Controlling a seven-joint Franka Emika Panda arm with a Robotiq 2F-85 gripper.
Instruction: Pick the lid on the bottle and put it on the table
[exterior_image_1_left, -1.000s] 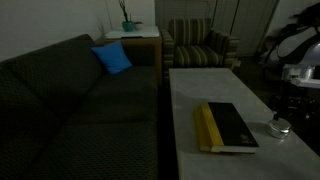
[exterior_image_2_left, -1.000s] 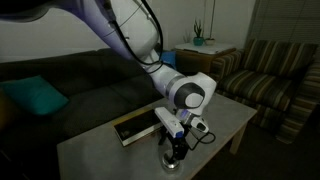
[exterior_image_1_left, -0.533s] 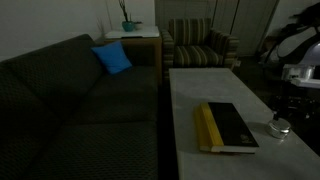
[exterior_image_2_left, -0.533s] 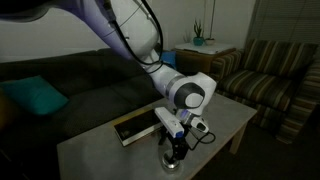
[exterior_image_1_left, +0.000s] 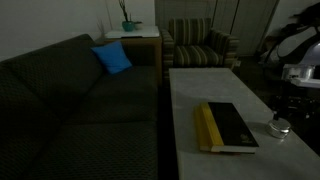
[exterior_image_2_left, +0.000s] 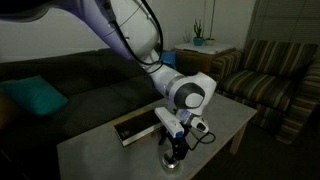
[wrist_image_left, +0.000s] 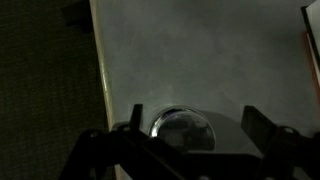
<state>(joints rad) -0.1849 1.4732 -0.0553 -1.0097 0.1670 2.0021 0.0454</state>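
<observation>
You have one bottle (wrist_image_left: 184, 138), its one lid (wrist_image_left: 178, 122) on top, at the wrist view's lower centre, between your gripper's (wrist_image_left: 192, 120) spread, unclamped jaws. One book (exterior_image_1_left: 226, 126) lies nearby. Bare table (wrist_image_left: 200, 50) fills the upper frame.

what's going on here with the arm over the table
A robot arm is reaching down over a low table in a dim living room. Its gripper is poised above the small clear bottle near the table's edge. In the wrist view the fingers stand open on either side, not yet closed on the lid. A black book lies beside the bottle.
</observation>
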